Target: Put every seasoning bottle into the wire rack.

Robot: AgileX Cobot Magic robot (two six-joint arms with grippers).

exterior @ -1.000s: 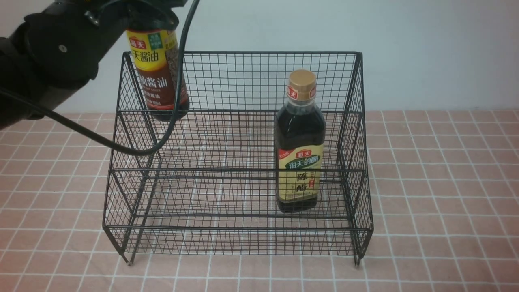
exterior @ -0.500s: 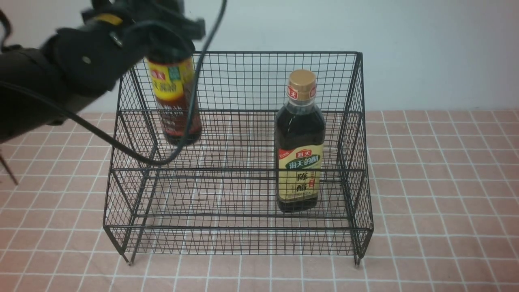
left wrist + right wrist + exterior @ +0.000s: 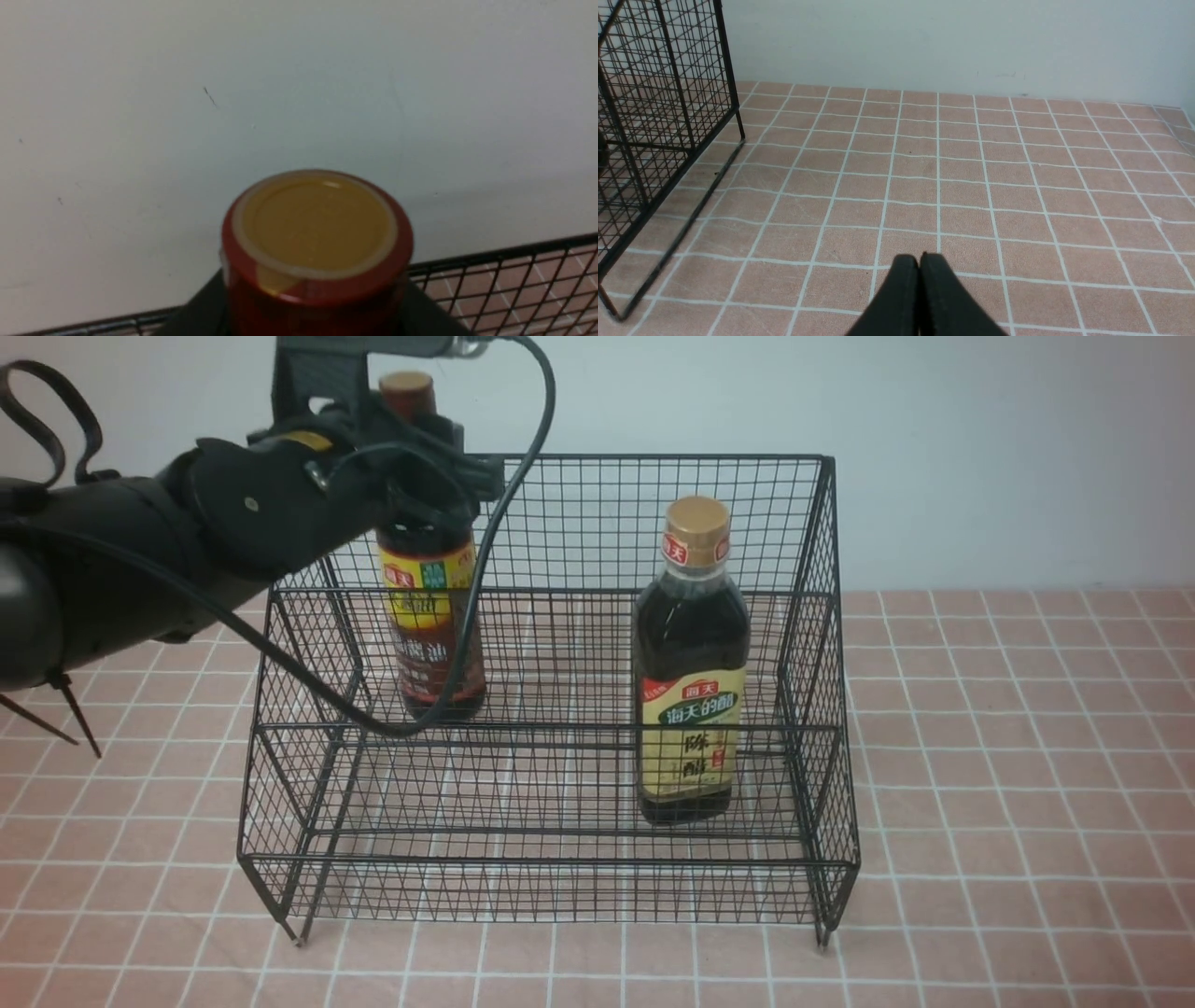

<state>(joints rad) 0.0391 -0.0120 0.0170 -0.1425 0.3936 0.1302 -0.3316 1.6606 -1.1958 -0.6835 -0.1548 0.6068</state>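
**Inspector:** Front view first. Which step is in hand?

**Operator:** Placement of the second bottle. My left hand is clamped around the shoulder of the round bottle, which hangs upright inside the wire rack, over the upper tier toward its left rear corner. Its base is low over the mesh; I cannot tell whether it touches. The gold-capped bottle already stands on the lower tier, toward the right edge.

**Inspector:** Left wrist view?

**Operator:** It shows only the brown cap from above, higher than the rack's top back rail, with the bare wall behind.

**Inspector:** Right wrist view?

**Operator:** My right hand is closed tight and empty, over the tiled surface, well apart from the rack's side.

**Inspector:** Next move?

**Operator:** In my judgement: settle the base flat on the upper tier, release, then lift straight up, clear of the cap and back rail. A tilted release risks the bottle tipping over.
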